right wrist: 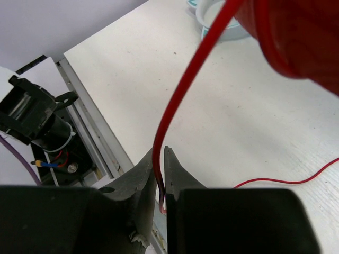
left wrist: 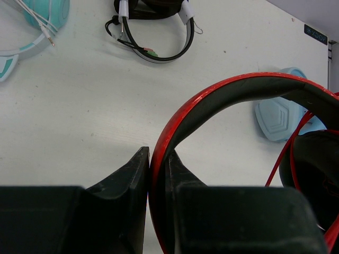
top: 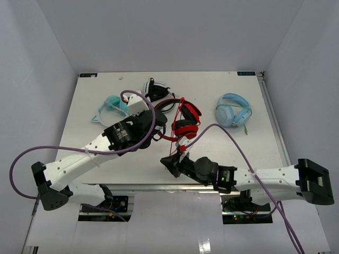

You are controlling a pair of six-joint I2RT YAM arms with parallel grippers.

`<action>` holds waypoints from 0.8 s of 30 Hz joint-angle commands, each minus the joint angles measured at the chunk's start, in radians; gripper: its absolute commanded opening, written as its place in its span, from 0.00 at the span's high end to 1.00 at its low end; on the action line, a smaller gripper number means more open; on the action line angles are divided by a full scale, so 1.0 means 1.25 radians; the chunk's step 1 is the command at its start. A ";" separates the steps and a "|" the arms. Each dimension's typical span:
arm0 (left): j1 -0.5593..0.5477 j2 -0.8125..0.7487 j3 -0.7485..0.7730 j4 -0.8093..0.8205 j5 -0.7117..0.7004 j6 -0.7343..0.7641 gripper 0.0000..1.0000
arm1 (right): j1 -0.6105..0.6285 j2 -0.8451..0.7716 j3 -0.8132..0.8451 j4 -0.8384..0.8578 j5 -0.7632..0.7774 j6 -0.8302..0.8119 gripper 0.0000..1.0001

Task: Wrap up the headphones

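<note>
The red headphones (top: 186,119) with black ear pads are held up over mid-table. My left gripper (top: 157,132) is shut on the red headband (left wrist: 212,95), which arcs up from between its fingers in the left wrist view; an ear cup (left wrist: 312,174) shows at the right. The thin red cable (right wrist: 183,90) runs from the red ear cup (right wrist: 296,37) down into my right gripper (right wrist: 160,159), which is shut on it. In the top view the right gripper (top: 170,161) is near the table's front edge, below the headphones. A slack loop of cable (right wrist: 286,181) hangs in the air.
A black-and-white pair (top: 157,94) lies at the back centre, also in the left wrist view (left wrist: 153,32). A teal pair (top: 112,106) lies at the back left and a light-blue pair (top: 233,111) at the right. The table's metal front rail (right wrist: 87,127) is close to the right gripper.
</note>
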 commanded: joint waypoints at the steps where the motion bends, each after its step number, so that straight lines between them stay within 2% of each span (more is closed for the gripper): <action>1: 0.001 -0.043 0.001 0.045 -0.030 -0.038 1.00 | 0.006 0.009 -0.014 0.129 0.079 -0.040 0.85; 9: 0.001 -0.050 0.001 0.040 -0.025 -0.046 1.00 | 0.006 0.051 -0.057 0.243 0.088 -0.108 0.82; 24: 0.001 -0.069 0.002 0.035 -0.004 -0.057 1.00 | 0.005 0.168 -0.141 0.504 0.045 -0.157 0.80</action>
